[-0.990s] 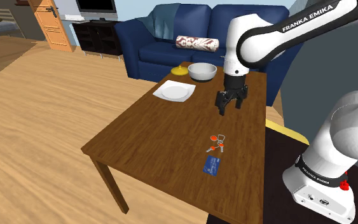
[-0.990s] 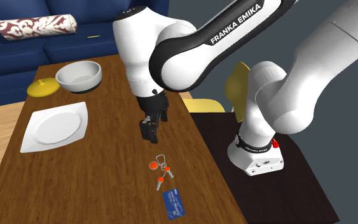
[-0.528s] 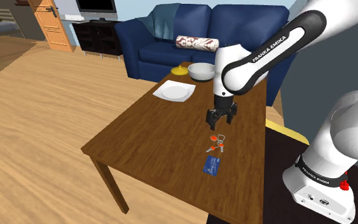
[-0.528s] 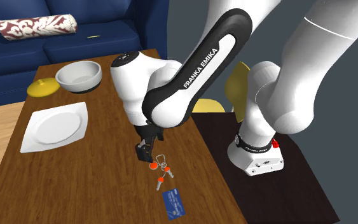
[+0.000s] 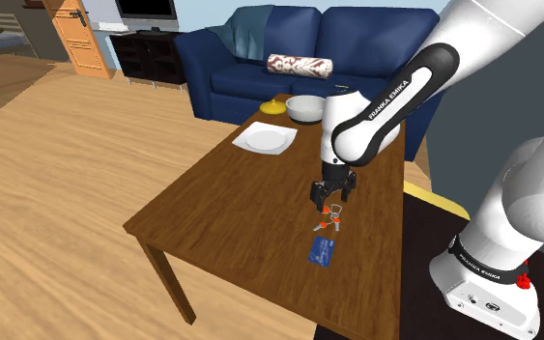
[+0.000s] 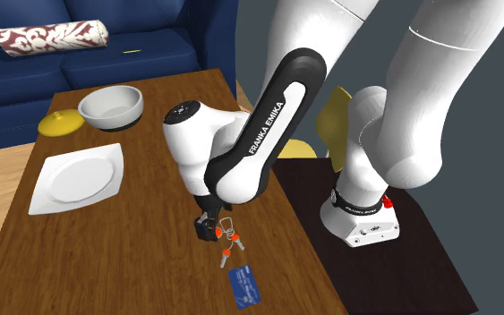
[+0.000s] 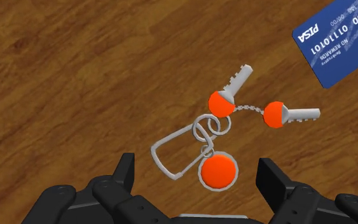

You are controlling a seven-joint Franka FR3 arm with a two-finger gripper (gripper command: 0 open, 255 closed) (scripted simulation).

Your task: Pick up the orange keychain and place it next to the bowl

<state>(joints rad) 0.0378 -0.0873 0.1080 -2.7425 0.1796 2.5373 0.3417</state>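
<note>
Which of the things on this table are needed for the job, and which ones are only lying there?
Needed for the job:
- orange keychain, between the open fingers of the gripper, not yet held
- bowl, which marks where to put it

Only lying there:
- white plate
- yellow lid beside the bowl
- blue card near the keychain

Orange key heads and an orange disc on the keychain (image 7: 220,103), with silver rings and clip. Blue card (image 7: 336,41), white lettering. Dark brown wood grain on the worktop (image 7: 75,76). Black fingers (image 7: 125,172). White plate (image 6: 75,177), pale grey bowl (image 6: 112,107), yellow lid (image 6: 59,123), navy sofa (image 5: 260,48), maroon-and-white patterned cushion (image 5: 300,65).
</note>
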